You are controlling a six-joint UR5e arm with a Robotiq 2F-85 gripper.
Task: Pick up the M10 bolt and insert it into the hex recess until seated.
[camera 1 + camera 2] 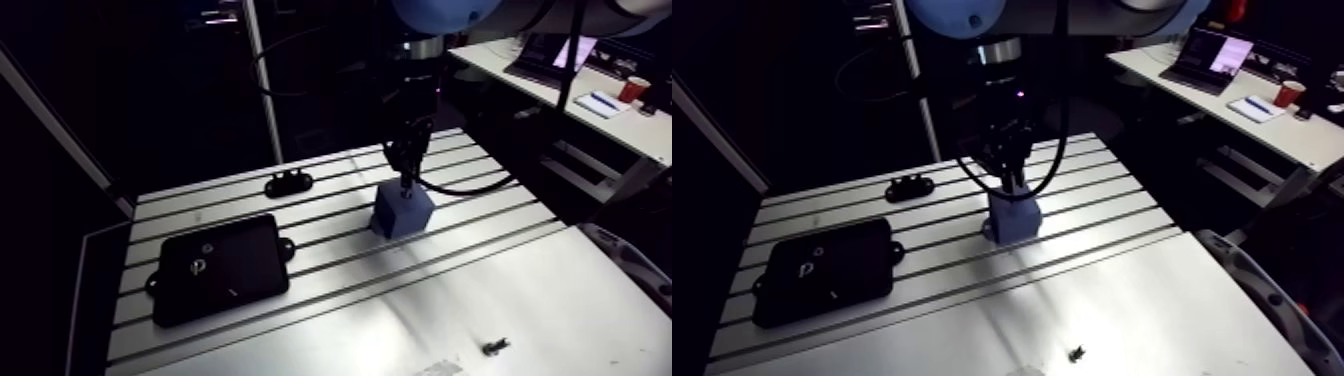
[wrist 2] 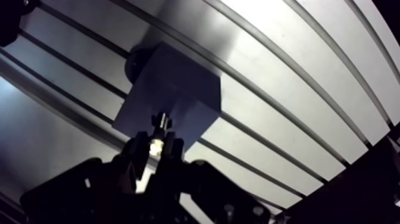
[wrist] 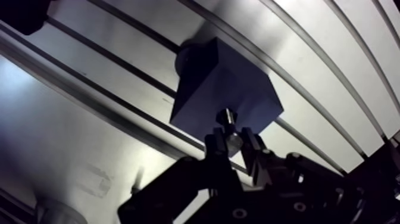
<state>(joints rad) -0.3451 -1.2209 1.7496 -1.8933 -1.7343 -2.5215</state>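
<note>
1. Nearest the arm camera, a small dark fastener (image 1: 494, 347) lies loose on the smooth part of the table (image 1: 560, 290), well in front of the blue block (image 1: 403, 212).
2. A flat black plate (image 1: 220, 270) with side tabs lies on the slotted rails. It is off to one side of the block, a little nearer the camera and well apart from it.
3. The block stands on the rails with the gripper (image 3: 233, 142) directly above it. The gripper is narrow, its fingers (image 3: 217, 149) clamped on the head of the M10 bolt (image 3: 225, 117). The shank points at the middle of the block's top face. Whether the tip touches the block cannot be told.
4. Beyond the block, a small black bracket (image 1: 288, 183) lies across the slots, apart from it.
</note>
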